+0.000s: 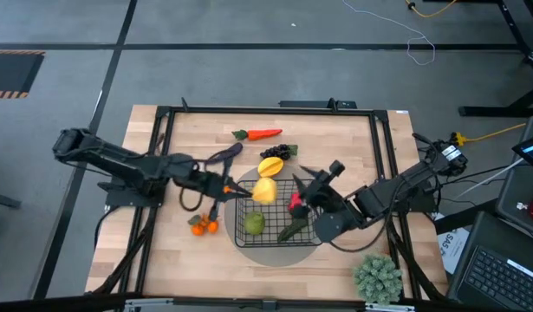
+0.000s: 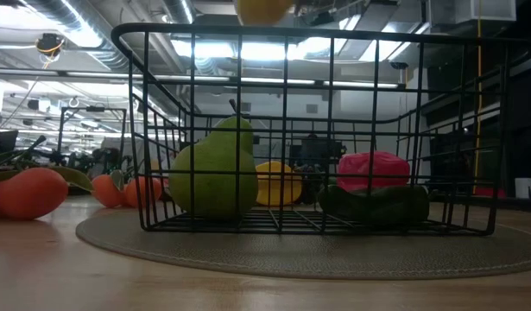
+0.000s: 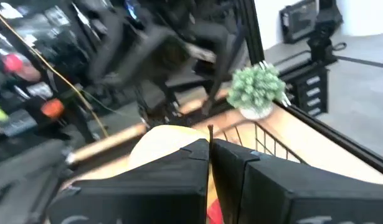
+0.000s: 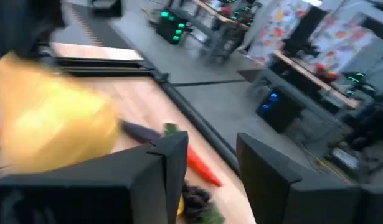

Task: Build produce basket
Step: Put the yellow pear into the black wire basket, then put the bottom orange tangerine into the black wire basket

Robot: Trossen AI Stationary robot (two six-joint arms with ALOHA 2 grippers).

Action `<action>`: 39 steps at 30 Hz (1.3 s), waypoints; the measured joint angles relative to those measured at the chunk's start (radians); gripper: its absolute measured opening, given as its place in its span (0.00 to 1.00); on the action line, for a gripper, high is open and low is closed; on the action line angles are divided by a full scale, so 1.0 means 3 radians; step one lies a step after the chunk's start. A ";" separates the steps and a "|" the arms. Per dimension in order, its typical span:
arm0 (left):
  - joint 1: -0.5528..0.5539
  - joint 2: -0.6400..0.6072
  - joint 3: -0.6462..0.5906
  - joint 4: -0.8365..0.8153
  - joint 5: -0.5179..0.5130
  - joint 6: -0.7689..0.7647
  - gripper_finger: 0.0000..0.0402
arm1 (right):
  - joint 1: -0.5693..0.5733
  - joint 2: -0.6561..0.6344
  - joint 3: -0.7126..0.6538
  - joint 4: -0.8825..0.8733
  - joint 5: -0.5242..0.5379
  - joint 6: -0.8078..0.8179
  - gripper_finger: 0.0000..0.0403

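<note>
The black wire basket (image 1: 311, 238) stands on a grey round mat (image 1: 275, 253). It holds a green pear (image 2: 215, 168), a red pepper (image 2: 373, 169) and a green cucumber (image 2: 373, 206). My left gripper (image 1: 242, 191) is shut on a yellow fruit (image 1: 263, 191) over the basket's far left corner; the fruit also shows above the rim in the low view (image 2: 263, 9). My right gripper (image 1: 302, 180) is open and empty over the basket's far right part. A carrot (image 1: 263, 134), grapes (image 1: 279, 152), an eggplant (image 1: 224, 156) and another yellow fruit (image 1: 270, 166) lie beyond the basket. Tangerines (image 1: 203, 225) lie to its left. My left gripper pinches the yellow fruit's thin dark stem (image 3: 210, 129) between its two shut fingertips. The fingers come about level from the table's left. The fruit (image 3: 163, 142) sits just past the fingertips, lifted clear above the basket's rim.
A bushy pale-green plant (image 1: 377, 276) stands at the table's near right corner. A black frame (image 1: 266, 110) runs around the tabletop. Bare wood lies on the table's near left.
</note>
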 joint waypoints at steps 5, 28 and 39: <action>0.0119 0.0175 0.0000 0.0050 0.0278 -0.0206 0.03 | -0.0194 -0.0006 0.0000 0.0006 -0.0066 -0.0104 0.35; 0.0014 -0.0342 0.0001 -0.1136 -0.0270 -0.0955 0.18 | -0.0551 -0.0089 0.0603 -0.0987 -0.1740 -0.0037 0.35; -0.0426 -0.0466 -0.0012 -0.3142 0.0111 -0.2908 0.17 | -0.0551 -0.0089 0.0603 -0.1032 -0.1893 -0.0049 0.35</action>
